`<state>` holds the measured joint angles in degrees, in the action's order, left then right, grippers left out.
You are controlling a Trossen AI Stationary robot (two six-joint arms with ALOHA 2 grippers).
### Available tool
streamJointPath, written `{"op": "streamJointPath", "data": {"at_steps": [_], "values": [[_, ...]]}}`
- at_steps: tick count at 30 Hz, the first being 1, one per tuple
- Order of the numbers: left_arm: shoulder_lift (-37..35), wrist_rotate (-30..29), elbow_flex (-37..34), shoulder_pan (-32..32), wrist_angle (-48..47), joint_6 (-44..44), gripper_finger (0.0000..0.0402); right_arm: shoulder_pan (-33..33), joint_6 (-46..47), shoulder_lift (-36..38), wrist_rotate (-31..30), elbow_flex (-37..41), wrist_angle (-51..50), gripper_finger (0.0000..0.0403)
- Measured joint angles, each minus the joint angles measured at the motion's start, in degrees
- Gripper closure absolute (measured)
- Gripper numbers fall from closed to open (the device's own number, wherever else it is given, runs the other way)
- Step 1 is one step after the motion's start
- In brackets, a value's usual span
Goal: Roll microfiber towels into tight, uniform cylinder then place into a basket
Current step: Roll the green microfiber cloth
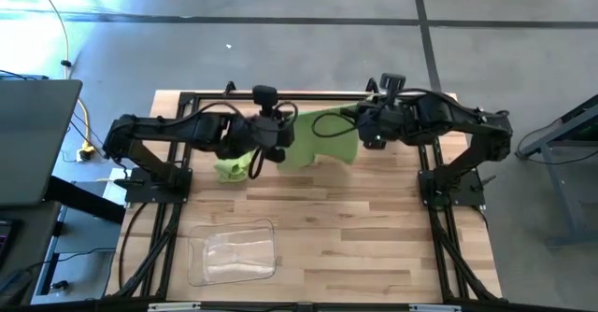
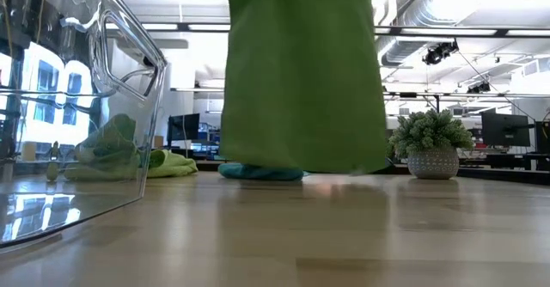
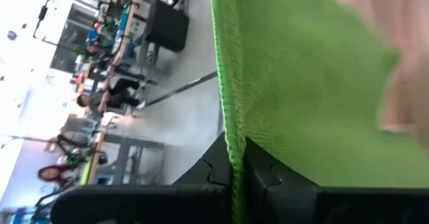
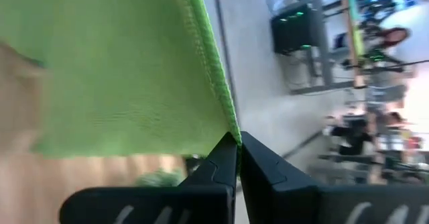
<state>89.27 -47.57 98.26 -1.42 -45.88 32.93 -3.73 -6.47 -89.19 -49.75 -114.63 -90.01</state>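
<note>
Left gripper point(image 3: 236, 158) and right gripper point(image 4: 238, 142) are each clamped on an upper corner of one lime green towel point(image 1: 322, 136), which hangs spread between them above the far half of the table point(image 1: 374, 237). Second green towel point(image 1: 231, 168) lies crumpled beneath the left arm; teal towel point(image 2: 260, 172) lies behind the hanging one. Basket point(image 1: 232, 252) stands at the near left. Potted plant point(image 2: 430, 145) stands at right in the low view.

We see lime green towel point(image 1: 322, 136): soft matt cloth, fine fuzzy nap, stitched edge. Basket point(image 1: 232, 253), lower left of high view: clear glossy plastic. Table point(image 1: 374, 237): pale wood planks, smooth, slight sheen.
</note>
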Motion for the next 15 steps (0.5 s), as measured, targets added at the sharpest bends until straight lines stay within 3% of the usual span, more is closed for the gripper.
{"op": "streamJointPath", "data": {"at_steps": [5, 10, 15], "values": [[0.4, -2.8, 0.0, -3.7, 6.8, 5.5, 0.0401, 4.4, -4.3, 0.0, -3.2, 0.0, 0.6, 0.0403], [0.4, -5.4, 0.0, -4.8, 16.3, 10.6, 0.0401, 5.6, -8.9, 0.0, -10.1, 0.0, 1.5, 0.0403], [0.4, -6.5, 0.0, 0.1, 10.8, 7.9, 0.0401, 1.3, -5.8, 0.0, -8.2, 0.0, -0.2, 0.0403]]}}
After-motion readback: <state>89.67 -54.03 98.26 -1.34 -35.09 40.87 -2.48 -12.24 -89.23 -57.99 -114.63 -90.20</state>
